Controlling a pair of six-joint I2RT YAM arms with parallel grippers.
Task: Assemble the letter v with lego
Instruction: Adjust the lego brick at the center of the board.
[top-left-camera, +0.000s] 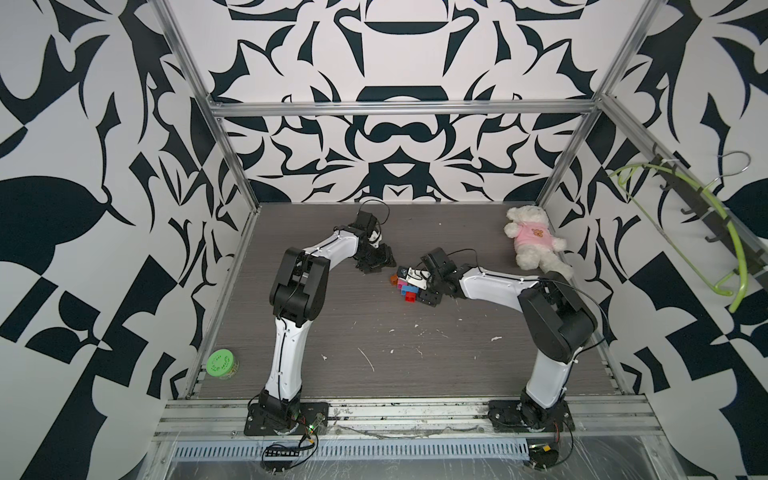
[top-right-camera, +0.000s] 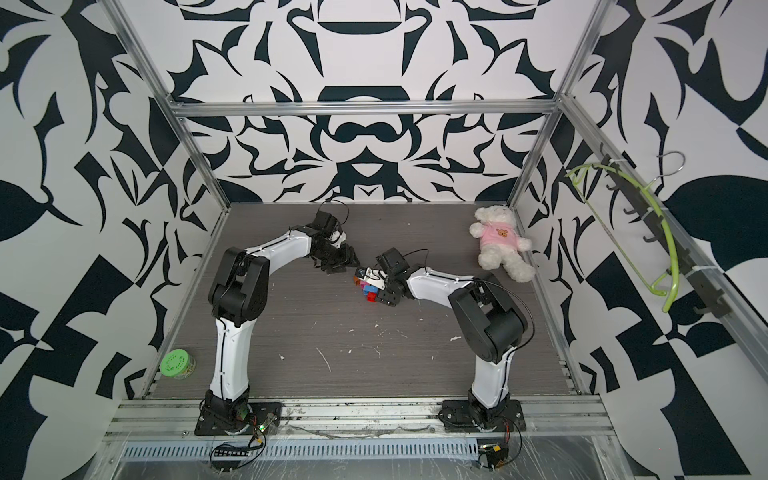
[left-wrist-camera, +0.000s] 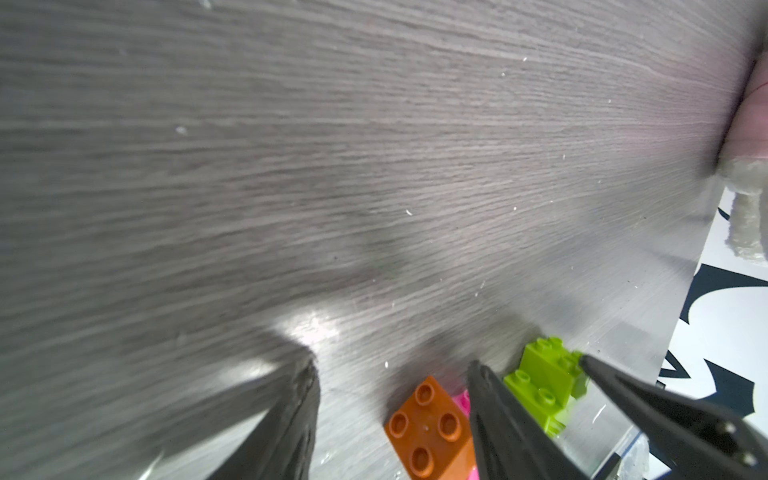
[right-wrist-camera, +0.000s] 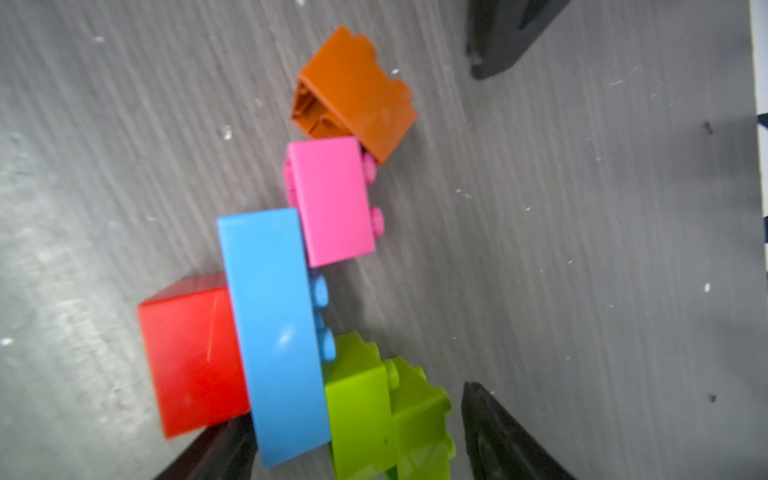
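Assembly in progress: we find the v (top-left-camera: 402, 286) lying on its side just right of centre on the tabletop (top-left-camera: 374, 353) in both top views, with both arms bent in over it.

In the right wrist view the long blue brick (right-wrist-camera: 274, 332) forms the base. The red brick (right-wrist-camera: 191, 353) lies on its side, studs into the blue, at the lower left of the frame. The pink brick (right-wrist-camera: 332, 199) is stepped onto its studs, and the orange brick (right-wrist-camera: 357, 83) is stepped onto the pink at the top. Two lime green bricks (right-wrist-camera: 374, 407), one stacked on the other, form the other arm at the bottom edge.

The right gripper (right-wrist-camera: 357, 405) straddles that lower end. One finger lies against the blue and red, and the other is just beside the lime green. We cannot tell whether it clamps the bricks or merely brackets them.

The left gripper (left-wrist-camera: 392, 365) is released, its jaws apart and grasping nothing. One fingertip is near the orange brick but clear of it.

A bear (top-left-camera: 534, 239) lies at the tabletop's upper right. A green-lidded jar (top-left-camera: 221, 365) stands in its lower left corner.
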